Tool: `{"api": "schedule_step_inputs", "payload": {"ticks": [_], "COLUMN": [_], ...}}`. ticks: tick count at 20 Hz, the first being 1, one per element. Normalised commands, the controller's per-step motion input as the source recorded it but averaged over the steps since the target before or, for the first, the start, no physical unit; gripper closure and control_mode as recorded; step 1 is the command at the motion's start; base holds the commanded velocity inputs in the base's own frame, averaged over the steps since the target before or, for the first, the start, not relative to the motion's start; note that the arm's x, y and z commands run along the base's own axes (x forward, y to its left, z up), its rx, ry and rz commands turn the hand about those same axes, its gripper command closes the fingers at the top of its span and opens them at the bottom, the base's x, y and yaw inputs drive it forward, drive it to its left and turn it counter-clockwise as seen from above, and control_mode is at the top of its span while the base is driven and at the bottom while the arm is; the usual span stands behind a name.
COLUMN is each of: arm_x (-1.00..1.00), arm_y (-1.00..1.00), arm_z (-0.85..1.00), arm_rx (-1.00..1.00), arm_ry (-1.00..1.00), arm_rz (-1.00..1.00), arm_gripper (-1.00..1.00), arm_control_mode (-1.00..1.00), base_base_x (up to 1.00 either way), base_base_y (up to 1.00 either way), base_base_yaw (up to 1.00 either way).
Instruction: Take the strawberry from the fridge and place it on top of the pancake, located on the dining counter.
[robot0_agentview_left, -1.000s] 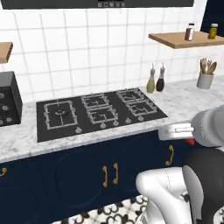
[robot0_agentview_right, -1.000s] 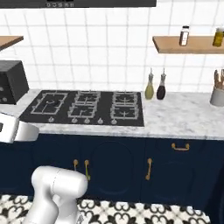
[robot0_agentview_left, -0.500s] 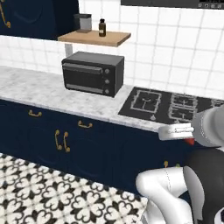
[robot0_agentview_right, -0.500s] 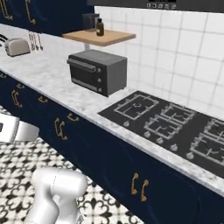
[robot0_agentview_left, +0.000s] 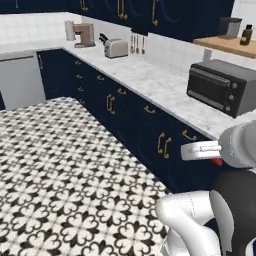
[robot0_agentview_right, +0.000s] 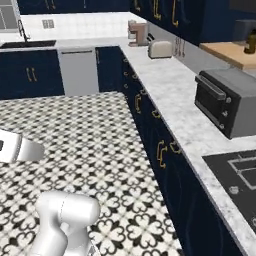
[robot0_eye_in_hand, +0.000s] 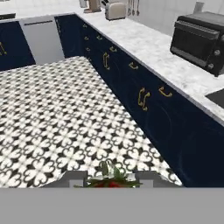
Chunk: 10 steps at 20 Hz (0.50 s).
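Honestly, the gripper (robot0_eye_in_hand: 111, 178) has the strawberry (robot0_eye_in_hand: 110, 182) pinched between its 2 fingers over the patterned floor (robot0_eye_in_hand: 65, 122), so my guess is any jolt near the navy cabinets (robot0_eye_in_hand: 144, 105) drops it.

The arm (robot0_agentview_left: 192, 220) is glossy white, built of rounded, bulbous segments. A broad dark joint band separates them. Its wrist (robot0_agentview_left: 240, 146) is a pale grey cylinder.

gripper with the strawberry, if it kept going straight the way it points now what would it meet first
Probably the patterned floor. In the hand view the gripper, shut on the strawberry, looks down and forward over open tiles. The navy cabinets run along the right of that line; depth is unclear.
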Motion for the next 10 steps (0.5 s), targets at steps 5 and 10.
{"api": "schedule_step_inputs", "payload": {"ticks": [5,10], "arm_x": [0.0,0.0], "arm_y": [0.0,0.0], "arm_z": [0.0,0.0], "arm_rx": [0.0,0.0], "arm_ry": [0.0,0.0], "arm_rz": [0.0,0.0], "arm_gripper": [1.0,1.0], "arm_control_mode": [1.0,1.0], "base_base_x": [0.0,0.0], "base_base_y": [0.0,0.05], "base_base_yaw": [1.0,1.0]}}
